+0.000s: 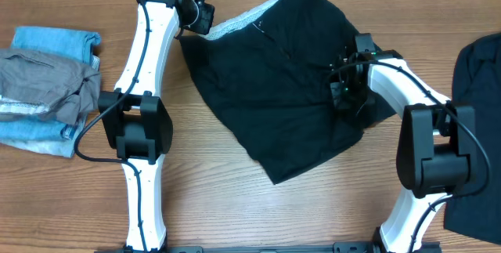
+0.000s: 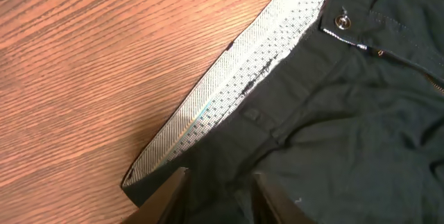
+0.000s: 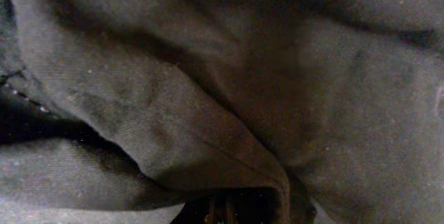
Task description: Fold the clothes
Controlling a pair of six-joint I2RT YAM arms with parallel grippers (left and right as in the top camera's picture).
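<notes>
The clothes point(image 1: 282, 88) are black shorts spread rumpled across the middle of the wooden table. Their whitish dotted waistband lining point(image 2: 236, 78) faces up at the far left corner, with a metal button point(image 2: 341, 21) beside it. My left gripper point(image 1: 197, 16) hovers over that waistband corner. In the left wrist view the left gripper point(image 2: 219, 175) stands open, with black cloth lying slack below its fingers. My right gripper point(image 1: 344, 88) presses into the shorts' right side. The right wrist view shows that gripper point(image 3: 218, 213) shut, with a fold of black cloth point(image 3: 208, 134) tented up at its tips.
A pile of folded blue and grey garments point(image 1: 47, 88) sits at the left edge. Another black garment point(image 1: 479, 73) lies along the right edge, partly under the right arm's elbow. Bare wood point(image 1: 235, 198) shows in front of the shorts.
</notes>
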